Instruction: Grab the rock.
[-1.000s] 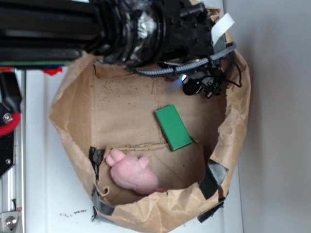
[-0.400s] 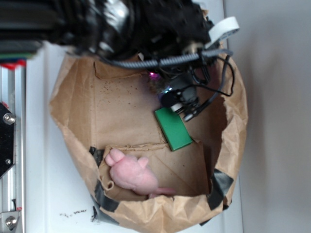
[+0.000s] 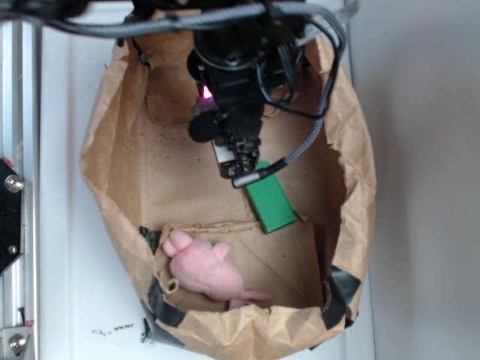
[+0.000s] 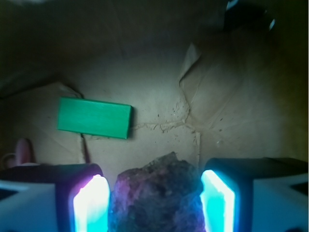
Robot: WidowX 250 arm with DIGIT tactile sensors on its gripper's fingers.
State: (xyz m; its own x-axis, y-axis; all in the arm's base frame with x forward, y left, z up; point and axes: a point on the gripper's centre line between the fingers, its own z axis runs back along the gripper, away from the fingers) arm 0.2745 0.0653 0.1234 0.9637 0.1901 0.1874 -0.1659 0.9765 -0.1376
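Brown paper bag (image 3: 101, 161) is lying open on a white surface (image 3: 60, 225), its rim rolled down and patched with black tape (image 3: 341, 289). The green block (image 3: 271, 197) serves as landmark: it is lying flat on the bag floor near the middle. Pink plush toy (image 3: 201, 268) is sitting well apart from the block, against the bag's near wall, partly on a folded paper flap. Loose dark crumbs are scattered over the floor beyond the block.

The arm and its cables are filling the upper part of the bag in the exterior view, covering the floor just past the block's far end; the rock is not visible there.

In the wrist view the rock (image 4: 157, 193) is sitting between the two glowing fingers (image 4: 91, 205), nearer the camera than the green block (image 4: 94, 117) and off to one side of it. It is looking lumpy and rough, dark brown-grey with a reddish cast under the finger lights, top edge jagged. Plush toy's tip (image 4: 21, 151) is showing at the frame edge beside the block.

Gripper (image 4: 154, 205) is spread, fingers pressed against the rock on each side, holding it. A torn seam in the paper is running across the floor between rock and block.
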